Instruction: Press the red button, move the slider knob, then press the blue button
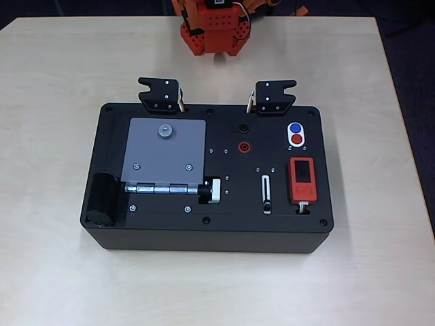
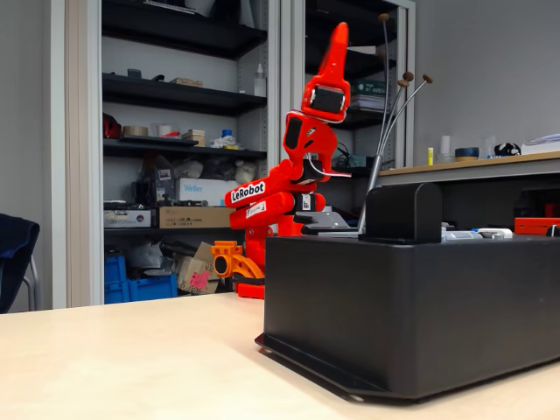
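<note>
Red button [image 1: 297, 139] and blue button [image 1: 295, 128] share one white oval on the black box [image 1: 204, 234], blue on the arm's side. Slider knob [image 1: 267, 205] at the near end of its slot, which runs toward the arm. Claw [image 2: 337, 39] raised, pointing up, well behind the box, holding nothing; how far open, cannot tell. Red device [image 1: 302, 179] beside the slot.

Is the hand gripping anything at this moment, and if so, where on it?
Nothing is held. The hand points up in the fixed view, well behind the black box, with nothing between its fingers.
</note>
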Robot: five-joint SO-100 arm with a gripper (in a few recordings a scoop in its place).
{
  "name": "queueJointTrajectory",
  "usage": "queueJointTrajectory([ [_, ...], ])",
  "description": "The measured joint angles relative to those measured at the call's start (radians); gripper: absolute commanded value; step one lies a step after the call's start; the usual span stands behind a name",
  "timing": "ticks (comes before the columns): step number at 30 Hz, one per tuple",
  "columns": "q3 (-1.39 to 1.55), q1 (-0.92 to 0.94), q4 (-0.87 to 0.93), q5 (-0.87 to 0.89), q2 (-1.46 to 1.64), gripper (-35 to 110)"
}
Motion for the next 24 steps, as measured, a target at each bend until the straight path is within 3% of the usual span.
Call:
queueJointTrajectory([
  [8,0.012,0.003,-0.301,0.284,0.0,0],
  [15,0.012,-0.012,-0.589,0.387,0.0,0],
  [24,0.012,-0.044,-0.81,0.449,0.0,0],
])
